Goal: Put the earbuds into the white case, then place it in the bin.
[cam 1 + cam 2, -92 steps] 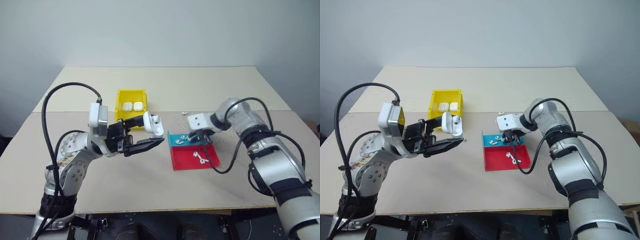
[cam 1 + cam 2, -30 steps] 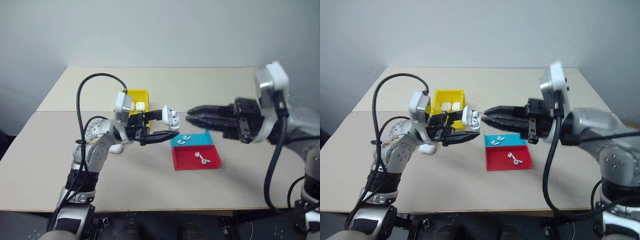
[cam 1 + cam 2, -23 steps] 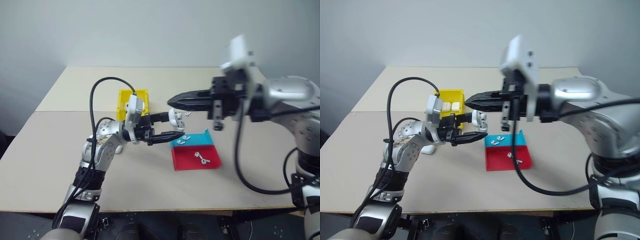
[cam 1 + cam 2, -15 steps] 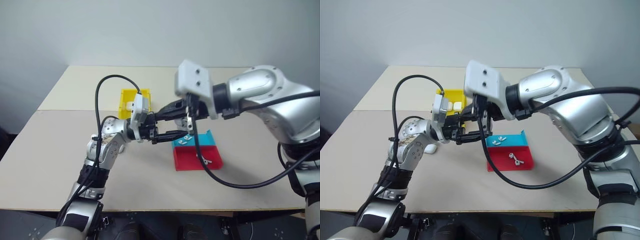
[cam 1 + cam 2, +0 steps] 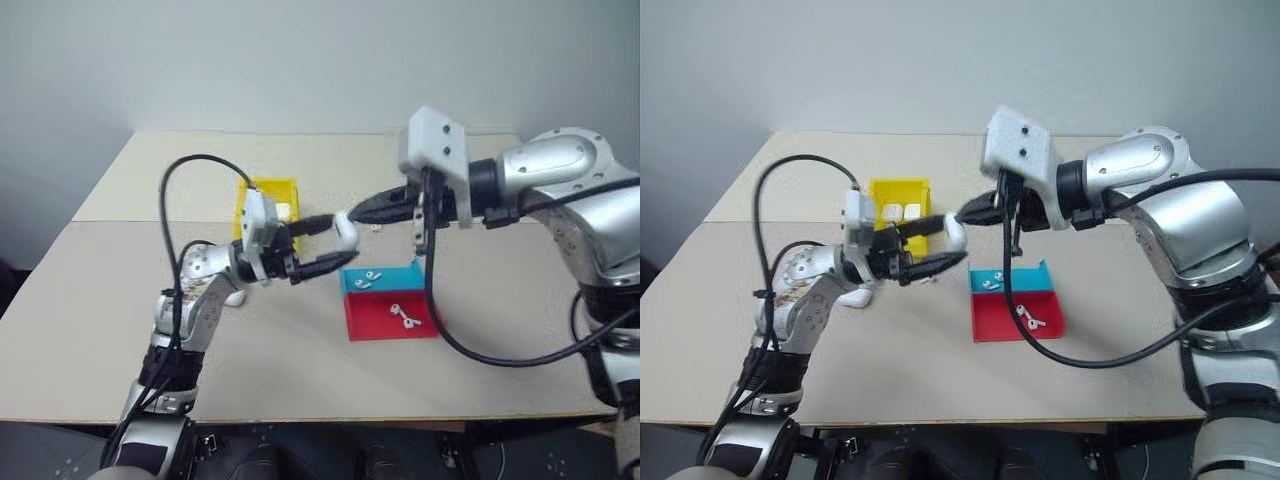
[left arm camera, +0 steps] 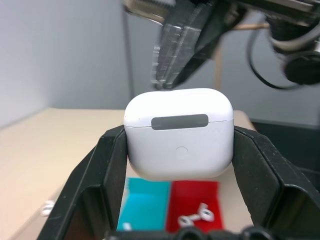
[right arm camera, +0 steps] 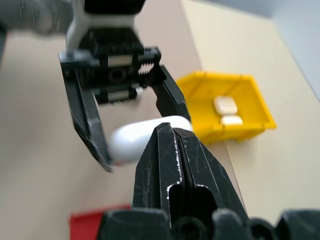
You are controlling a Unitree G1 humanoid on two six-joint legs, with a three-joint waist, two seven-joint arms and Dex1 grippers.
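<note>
Left claw (image 5: 322, 243): clamped on the white case (image 6: 178, 132), held in the air above the tabletop (image 5: 300, 350); one finger on each narrow end of it.
Right claw (image 5: 356, 212): fingers pressed together, nothing visible between them; tips at the top of the held case, touching or nearly so.
Change over the last second: the right claw, then already at the case, has shifted slightly to the right. The lid, open a second ago, now reads as closed in the left wrist view.
Meaning for the task: this case is probably loaded and ready to go to the bin; whether both earbuds are inside cannot be told.
Bin (image 5: 250, 195): yellow, behind the left claw, on the far side of its wrist.
Count, cases: four; one in the left claw, two in the bin (image 7: 225, 112), one on the tabletop (image 5: 857, 295) below the left forearm.
Count, earbuds (image 5: 404, 316): six loose; two on the tabletop, two in the blue tray (image 5: 395, 277), two in the red tray (image 5: 375, 320), both trays below the right claw.
</note>
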